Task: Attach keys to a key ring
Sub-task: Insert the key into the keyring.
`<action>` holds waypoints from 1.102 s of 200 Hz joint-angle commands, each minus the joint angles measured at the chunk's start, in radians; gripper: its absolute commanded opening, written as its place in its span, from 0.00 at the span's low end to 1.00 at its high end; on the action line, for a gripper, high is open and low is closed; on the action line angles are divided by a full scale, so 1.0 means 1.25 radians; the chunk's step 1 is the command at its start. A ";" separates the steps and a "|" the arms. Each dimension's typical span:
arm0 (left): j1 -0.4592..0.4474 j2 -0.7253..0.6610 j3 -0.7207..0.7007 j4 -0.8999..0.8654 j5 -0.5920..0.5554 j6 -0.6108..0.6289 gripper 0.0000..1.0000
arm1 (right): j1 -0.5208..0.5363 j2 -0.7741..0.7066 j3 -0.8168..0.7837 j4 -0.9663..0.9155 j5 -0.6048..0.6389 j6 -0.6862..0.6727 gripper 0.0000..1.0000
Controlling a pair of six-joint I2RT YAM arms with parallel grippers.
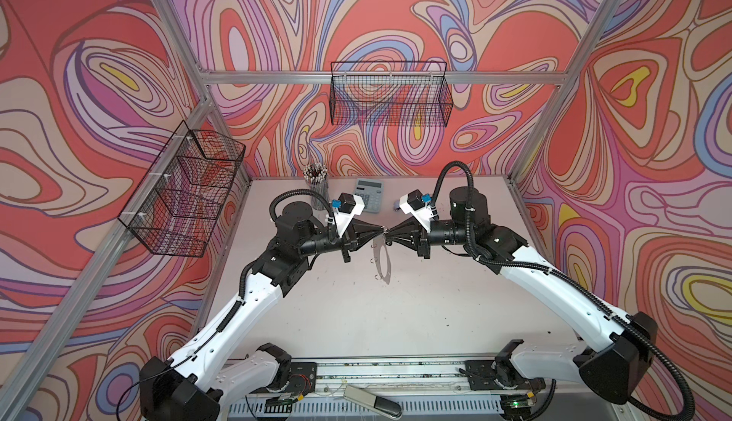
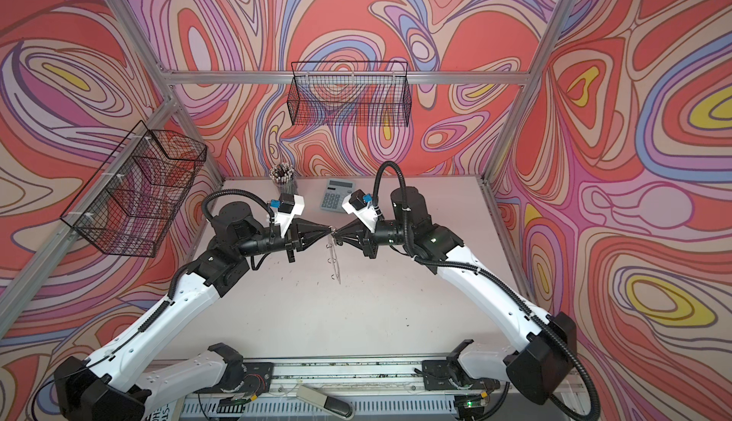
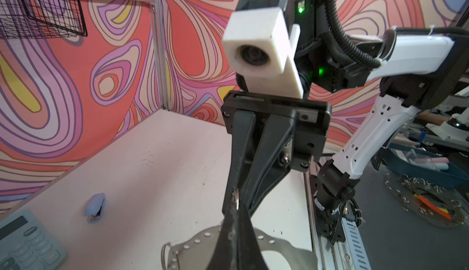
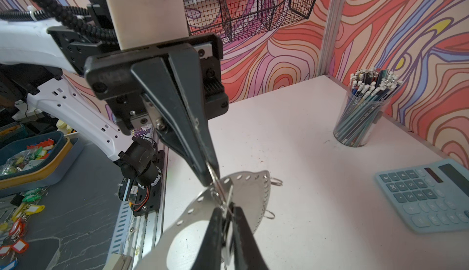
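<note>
Bright, even light fills both top views. The pale bench carries only soft, faint shadows under the arms, with no hard glare. Toward the upper corners the aluminium posts splay outward in wide-angle stretch. In the left wrist view the white camera housing is blurred and the left tool smeared. In the right wrist view the right tool is out of focus and the pencil cup crisp.

Top views: high, front, looking down, whole table. Wrist views: close, face-to-face, sharing key ring.
</note>
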 commanded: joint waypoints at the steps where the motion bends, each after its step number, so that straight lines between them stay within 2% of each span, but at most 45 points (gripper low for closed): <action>1: -0.003 -0.011 -0.035 0.202 0.001 -0.106 0.00 | -0.003 -0.002 -0.007 0.007 -0.016 -0.004 0.04; 70: -0.017 0.032 -0.143 0.573 -0.091 -0.301 0.00 | -0.002 -0.014 -0.053 0.072 -0.046 0.056 0.05; 85: -0.030 0.052 -0.148 0.621 -0.096 -0.322 0.00 | -0.003 -0.014 -0.063 0.098 -0.058 0.075 0.11; 92: -0.033 0.060 -0.147 0.630 -0.093 -0.327 0.00 | -0.003 -0.016 -0.067 0.105 -0.056 0.082 0.16; 114: -0.034 0.066 -0.151 0.638 -0.089 -0.333 0.00 | -0.003 -0.048 -0.088 0.123 -0.011 0.089 0.22; 164: -0.033 0.059 -0.161 0.641 -0.098 -0.342 0.00 | -0.041 -0.145 -0.171 0.254 0.049 0.149 0.27; 220: -0.034 0.064 -0.161 0.665 -0.104 -0.362 0.00 | -0.053 -0.134 -0.177 0.429 0.011 0.252 0.30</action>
